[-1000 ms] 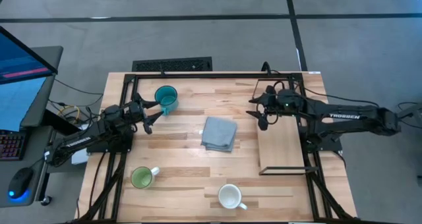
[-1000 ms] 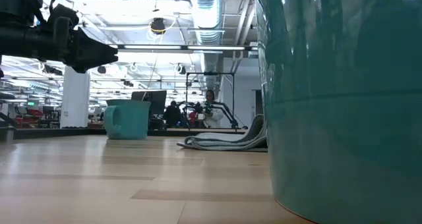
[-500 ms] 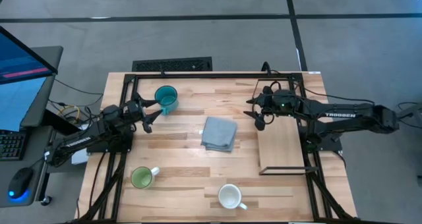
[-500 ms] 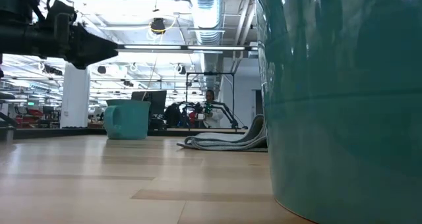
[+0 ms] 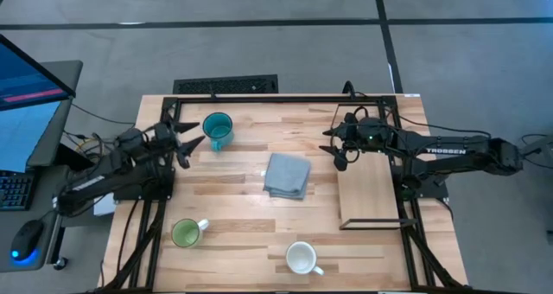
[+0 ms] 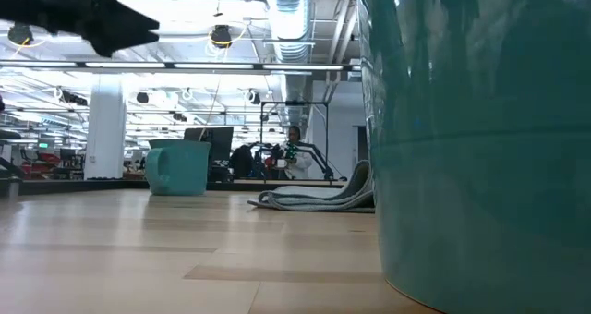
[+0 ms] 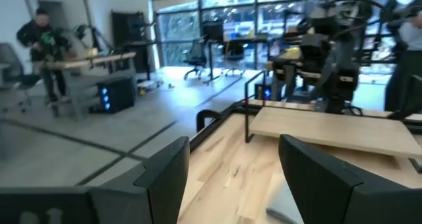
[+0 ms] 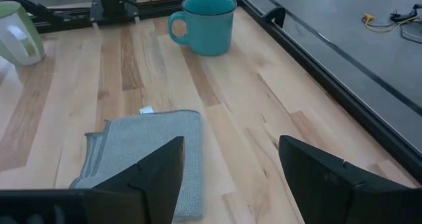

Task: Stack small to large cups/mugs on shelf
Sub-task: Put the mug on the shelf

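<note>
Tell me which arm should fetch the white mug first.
Probably the right. The white mug stands at the table's near edge, nearer the shelf. The right gripper, open, hovers by the shelf; the left gripper, open, sits beside the teal mug.

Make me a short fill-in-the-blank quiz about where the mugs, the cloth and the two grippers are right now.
1. The shelf holds ____ mugs.
2. The folded cloth lies between the teal mug and the ____.
3. The left gripper is open beside the ____ mug.
4. The white mug and the ____ mug stand at the table's near edge, while the right gripper hangs open by the shelf's far end.

Missing words: no; shelf; teal; green
</note>
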Robot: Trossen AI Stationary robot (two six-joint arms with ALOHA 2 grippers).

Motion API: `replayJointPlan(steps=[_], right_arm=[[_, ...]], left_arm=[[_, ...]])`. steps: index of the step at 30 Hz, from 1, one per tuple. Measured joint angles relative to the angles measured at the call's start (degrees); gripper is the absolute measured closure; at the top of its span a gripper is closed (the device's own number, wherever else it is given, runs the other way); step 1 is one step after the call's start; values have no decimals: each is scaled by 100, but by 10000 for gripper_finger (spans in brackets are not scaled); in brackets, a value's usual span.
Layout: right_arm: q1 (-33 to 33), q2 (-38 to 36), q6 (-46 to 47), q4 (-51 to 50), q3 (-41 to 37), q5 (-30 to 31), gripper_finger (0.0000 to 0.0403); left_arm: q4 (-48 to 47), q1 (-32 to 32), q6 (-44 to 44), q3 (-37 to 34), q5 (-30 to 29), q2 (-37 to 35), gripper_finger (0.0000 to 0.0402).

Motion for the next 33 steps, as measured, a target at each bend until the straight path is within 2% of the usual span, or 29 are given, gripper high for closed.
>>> replayJointPlan(steps=[6,13,18,25,28,33], right_arm=[[-21,0,-13,13,0,-2,132],[-192,0,-2,13,0,-2,132],[-262,0,0,11,0,-2,132],[-262,0,2,-7,0,-3,132],[-182,0,2,18,0,-48,132],[253,0,-126,-171,389,-548,132]], left_arm=[[-648,0,-125,958,-318,1257,175],[-1363,0,-53,1861,-20,2496,175],[-1421,0,111,1982,343,3132,175],[-539,-47,383,1939,1402,3801,175],[-399,-78,405,1941,1480,4025,175],[-239,-83,588,1941,1467,4296,175]])
